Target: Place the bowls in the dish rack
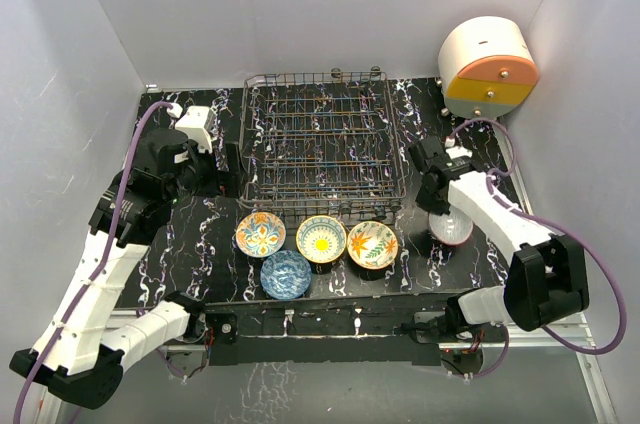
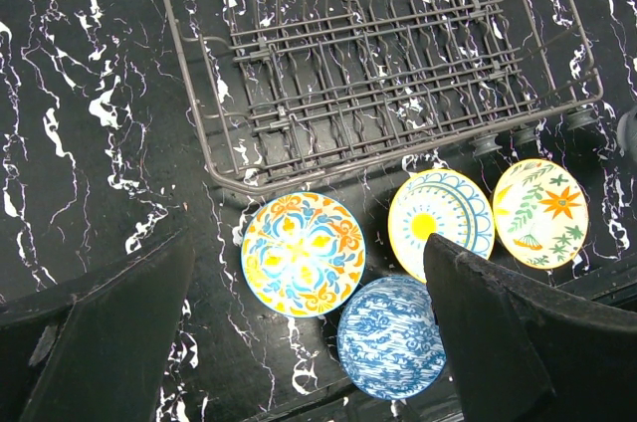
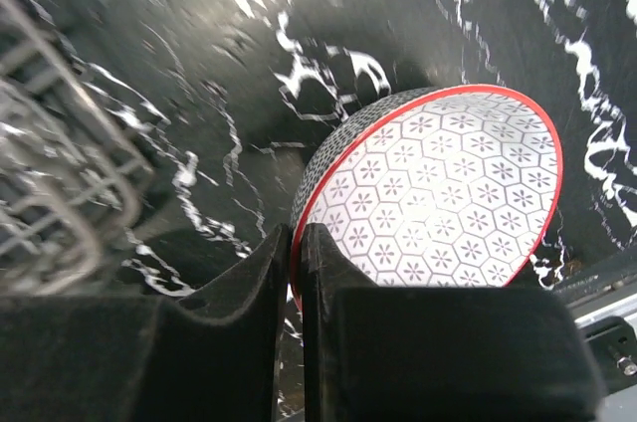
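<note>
The dark wire dish rack stands at the table's middle back with no bowls in it; its near part shows in the left wrist view. In front of it sit the orange-blue floral bowl, the yellow sunflower bowl, the orange-green floral bowl and the blue bowl. My right gripper is shut on the rim of the grey bowl with the red rim, right of the rack. My left gripper is open and empty, left of the rack, behind the orange-blue bowl and the blue bowl.
A round white, orange and yellow container stands at the back right corner. Grey walls close in the black marbled table on three sides. The table's front edge runs just below the blue bowl.
</note>
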